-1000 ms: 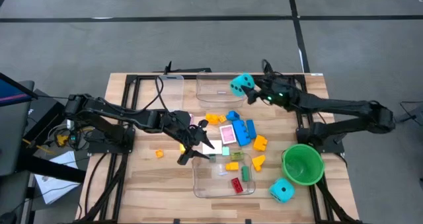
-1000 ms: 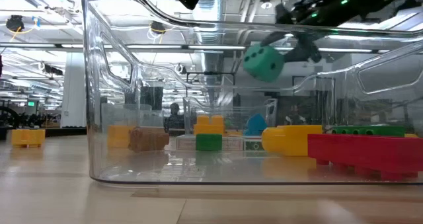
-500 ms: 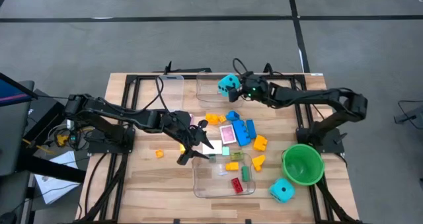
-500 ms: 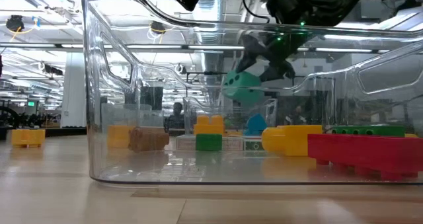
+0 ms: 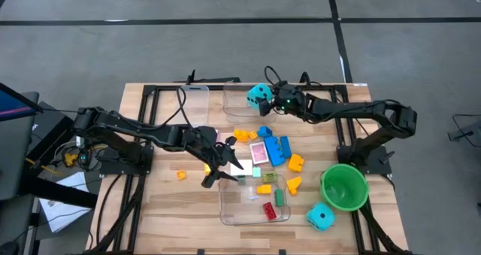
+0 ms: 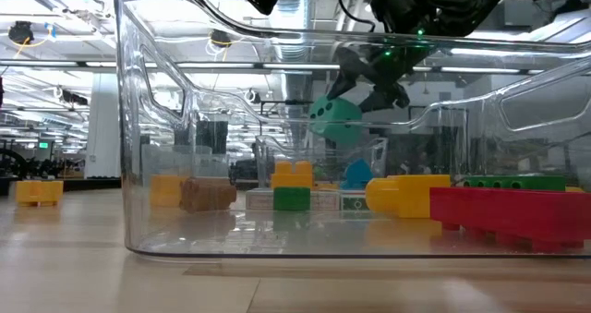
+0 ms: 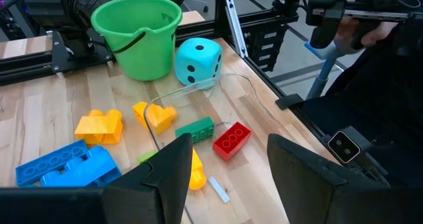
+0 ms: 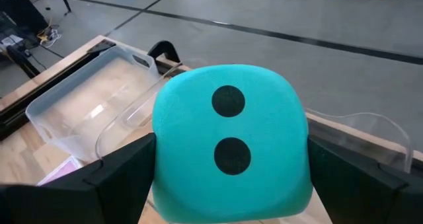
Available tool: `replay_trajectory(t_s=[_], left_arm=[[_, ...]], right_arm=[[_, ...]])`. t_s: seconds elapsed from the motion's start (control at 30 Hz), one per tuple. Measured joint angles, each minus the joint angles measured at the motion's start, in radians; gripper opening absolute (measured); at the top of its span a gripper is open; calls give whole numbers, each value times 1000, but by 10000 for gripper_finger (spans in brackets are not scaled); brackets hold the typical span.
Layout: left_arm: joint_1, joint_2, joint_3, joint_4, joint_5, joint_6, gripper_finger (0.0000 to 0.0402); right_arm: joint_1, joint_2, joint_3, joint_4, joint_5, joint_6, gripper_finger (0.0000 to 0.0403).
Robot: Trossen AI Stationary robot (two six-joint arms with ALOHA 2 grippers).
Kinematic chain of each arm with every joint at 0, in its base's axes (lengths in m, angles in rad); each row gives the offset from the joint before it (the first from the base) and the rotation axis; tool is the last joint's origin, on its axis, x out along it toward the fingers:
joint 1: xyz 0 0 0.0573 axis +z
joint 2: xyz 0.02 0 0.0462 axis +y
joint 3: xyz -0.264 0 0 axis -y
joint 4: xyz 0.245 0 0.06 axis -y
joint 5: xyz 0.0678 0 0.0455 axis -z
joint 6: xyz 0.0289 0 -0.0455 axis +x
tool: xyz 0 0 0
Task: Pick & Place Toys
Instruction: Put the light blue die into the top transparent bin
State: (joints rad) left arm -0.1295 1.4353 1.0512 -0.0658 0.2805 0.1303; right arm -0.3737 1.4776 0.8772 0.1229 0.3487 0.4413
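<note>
My right gripper is shut on a cyan black-dotted die, held in the air over a clear tub at the table's far side; the low view shows the die clear of everything. My left gripper hangs open and empty over the left rim of the near clear tub, which holds red, green and yellow bricks. Blue, orange and yellow bricks and a pink-backed card lie loose mid-table. A second die rests on the table at the near right. My right gripper pinches the die by two opposite sides, one finger on each. The fingers come from the table's right, slanting down. The die is lifted clear above the far tub, its two-dot face turned back toward the wrist.
A green round bowl stands at the right, beside the second die. Another clear tub sits at the far left of the first. One small orange brick lies alone left of the near tub. Black frame rails run along both table sides.
My right gripper has carried the die toward the table's left edge and somewhat down, ending over the far clear tub, and has slowed to nearly a stop. It stays shut on the die throughout.
</note>
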Motion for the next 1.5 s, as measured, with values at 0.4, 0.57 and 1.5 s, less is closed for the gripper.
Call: replay_trajectory(t_s=[0.4, 0.57, 1.5], left_arm=[[0, 0, 0, -1, 0, 0, 191], [0, 0, 0, -1, 0, 0, 191], [0, 0, 0, -2, 0, 0, 191]], right_arm=[[1, 0, 0, -18, -9, 4, 362], [3, 0, 0, -34, -8, 37, 377], [-2, 0, 0, -79, 26, 82, 400]])
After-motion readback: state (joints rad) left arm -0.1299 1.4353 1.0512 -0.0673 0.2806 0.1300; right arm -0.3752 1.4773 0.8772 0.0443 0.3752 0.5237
